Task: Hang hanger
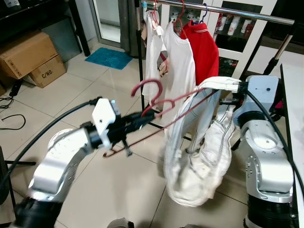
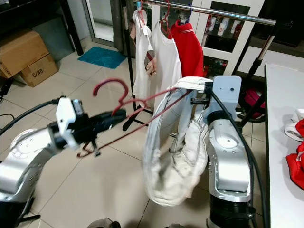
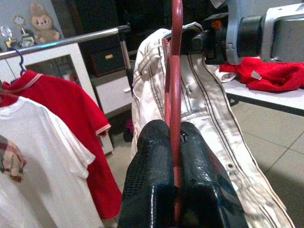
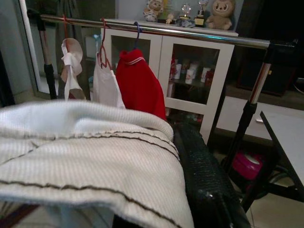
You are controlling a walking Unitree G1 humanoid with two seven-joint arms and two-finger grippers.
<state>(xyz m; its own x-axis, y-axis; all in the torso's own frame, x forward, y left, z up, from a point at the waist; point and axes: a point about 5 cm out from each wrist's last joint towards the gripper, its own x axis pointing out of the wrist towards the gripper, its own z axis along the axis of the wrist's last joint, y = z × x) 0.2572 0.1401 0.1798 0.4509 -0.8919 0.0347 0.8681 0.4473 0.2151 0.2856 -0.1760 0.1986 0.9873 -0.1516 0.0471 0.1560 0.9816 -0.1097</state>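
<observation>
Red hanger: left gripper is clamping it, jaws closed on the wire below the hook. White garment is draping from it. Right gripper: at the garment's top; jaw state cannot be told. Clothes rail is standing behind.

Right tool fingertips are buried under the white garment; open or closed cannot be told. The red hanger far end is covered by the same cloth. Rail is cut off at the frame edges. Carton lettering is legible.
</observation>
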